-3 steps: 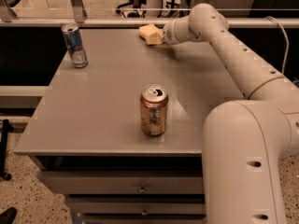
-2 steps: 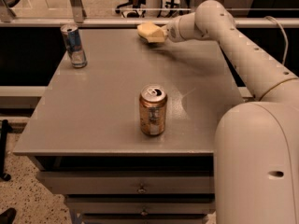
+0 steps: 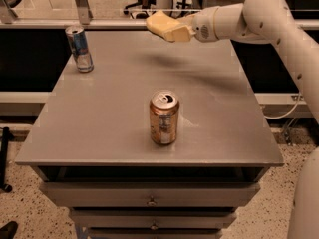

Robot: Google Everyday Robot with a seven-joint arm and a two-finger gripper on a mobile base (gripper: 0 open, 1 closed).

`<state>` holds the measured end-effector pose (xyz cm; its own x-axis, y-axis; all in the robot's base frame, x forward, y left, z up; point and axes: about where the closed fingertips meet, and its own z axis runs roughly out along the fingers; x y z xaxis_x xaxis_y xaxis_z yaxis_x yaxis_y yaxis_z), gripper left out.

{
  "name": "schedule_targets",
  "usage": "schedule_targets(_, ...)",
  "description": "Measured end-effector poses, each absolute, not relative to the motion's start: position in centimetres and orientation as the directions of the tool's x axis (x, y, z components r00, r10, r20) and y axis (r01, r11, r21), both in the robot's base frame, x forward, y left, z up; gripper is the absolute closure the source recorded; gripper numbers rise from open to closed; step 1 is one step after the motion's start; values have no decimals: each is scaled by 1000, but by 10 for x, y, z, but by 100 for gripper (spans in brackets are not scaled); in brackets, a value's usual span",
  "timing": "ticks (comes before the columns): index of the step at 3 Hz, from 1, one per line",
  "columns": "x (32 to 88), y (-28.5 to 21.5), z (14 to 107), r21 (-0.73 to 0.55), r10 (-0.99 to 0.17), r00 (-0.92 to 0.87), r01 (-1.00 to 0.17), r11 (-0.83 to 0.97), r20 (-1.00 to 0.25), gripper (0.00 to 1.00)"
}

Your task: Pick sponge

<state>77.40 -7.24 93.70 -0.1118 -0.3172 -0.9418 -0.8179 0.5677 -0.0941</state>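
The gripper [image 3: 175,32] hung in the air over the far edge of the table [image 3: 99,133], a little right of its middle, at the end of the arm [image 3: 234,19] that reached in from the right. Its jaws were pinching the sponge [image 3: 160,24], which was clear of the table top, with a soft shadow on the grey surface beneath it. The sponge's long axis ran roughly left to right and was slightly tilted. Its free end pointed left and sat a bit higher, while its right end was caught in the gripper. A blue and silver can [image 3: 79,49] stood upright at the far left corner, well apart from the sponge. A copper-coloured can [image 3: 163,117] stood upright near the middle of the table, toward the near edge. Drawers [image 3: 149,195] sat under the table top.
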Motion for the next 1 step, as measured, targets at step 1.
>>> schedule_targets(1, 736, -84, 976, -143, -300, -4, -874, 465, -954, 100)
